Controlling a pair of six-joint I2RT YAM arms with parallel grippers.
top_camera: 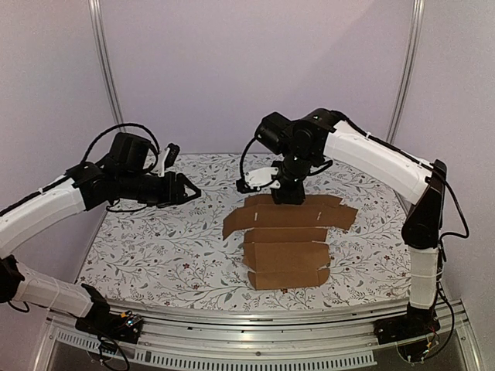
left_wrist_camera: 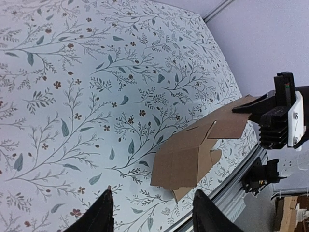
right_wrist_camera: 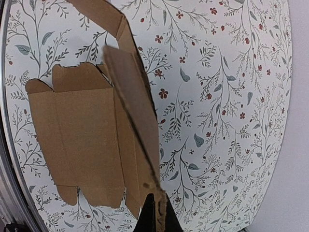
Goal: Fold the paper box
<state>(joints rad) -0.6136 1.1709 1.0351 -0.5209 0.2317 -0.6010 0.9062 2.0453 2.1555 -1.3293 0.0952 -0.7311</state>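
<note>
The paper box (top_camera: 286, 243) is a flat brown die-cut cardboard sheet in the middle of the table, its near panels lying flat and its far flap lifted. My right gripper (top_camera: 288, 198) is shut on the far flap's edge and holds it raised; the right wrist view shows the flap (right_wrist_camera: 135, 96) edge-on between the black fingertips (right_wrist_camera: 159, 215). My left gripper (top_camera: 193, 190) is open and empty, hovering to the left of the box. In the left wrist view its two black fingers (left_wrist_camera: 102, 212) frame the sheet (left_wrist_camera: 186, 157) from a distance.
The table (top_camera: 155, 247) has a floral-patterned cover. A metal rail (top_camera: 255, 321) runs along the near edge, with both arm bases bolted at its ends. Plain white walls and two upright posts (top_camera: 104, 69) stand behind.
</note>
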